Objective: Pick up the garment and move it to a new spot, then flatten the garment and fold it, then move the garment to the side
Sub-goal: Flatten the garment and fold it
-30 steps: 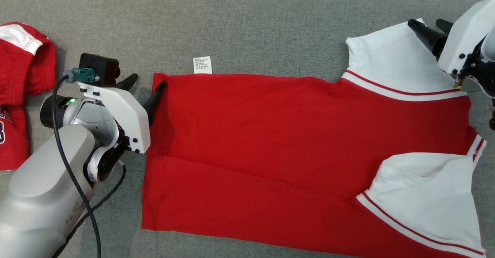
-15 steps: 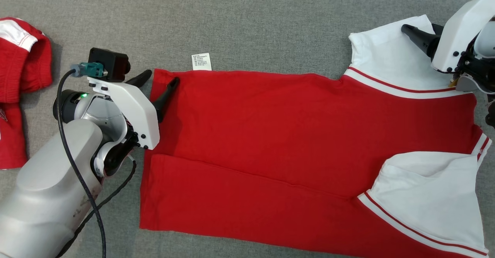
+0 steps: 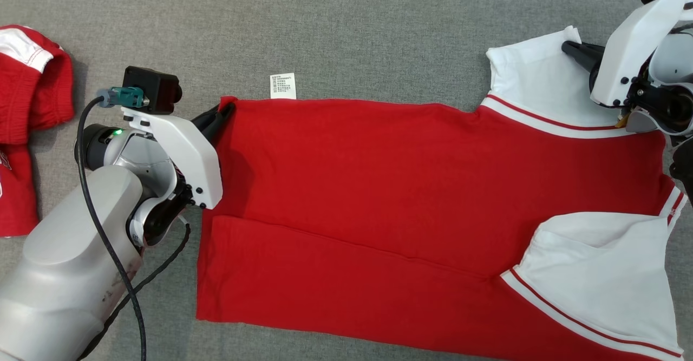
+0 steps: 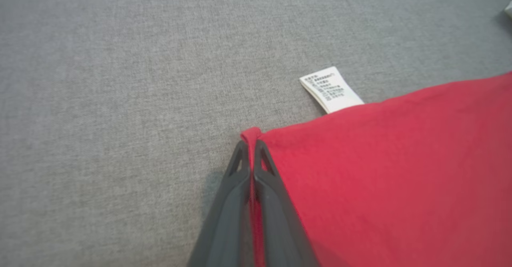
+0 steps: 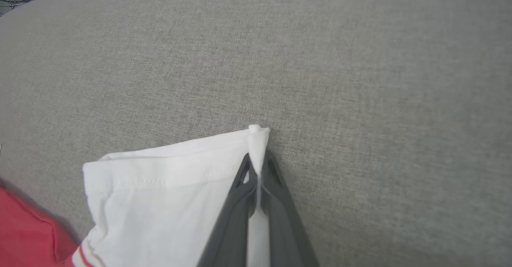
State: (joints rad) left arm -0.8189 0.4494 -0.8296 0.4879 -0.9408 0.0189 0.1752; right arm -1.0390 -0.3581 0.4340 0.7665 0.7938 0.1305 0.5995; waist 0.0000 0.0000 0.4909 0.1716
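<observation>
Nearest me the shirt [image 3: 379, 188] lies flat on the grey cloth [image 3: 379, 25]. A crease runs along its near side, as if that edge is already folded in, and the near sleeve [image 3: 595, 274] is turned over onto the red. Further in, the left gripper [image 3: 221, 115] has just changed. A moment ago its fingers stood apart astride the far hem corner; now they are pinched tight on it, with a nub of red poking past the tips. At the other end the right gripper [image 3: 575, 48] has done the same. Its fingers were spread over the far sleeve [image 3: 533, 77] and are now clamped on its outer corner, the white cloth bunched between them. With both far corners held, I'd say the flattening is over and the next fold is starting: lift this far edge and bring it towards me. Both grips sit right at the cloth's edge, so an uneven pull could slip one. Beyond the far hem a white label [image 3: 283, 86] sticks out, and off to the left, well apart, lies another red garment [image 3: 27, 106]
</observation>
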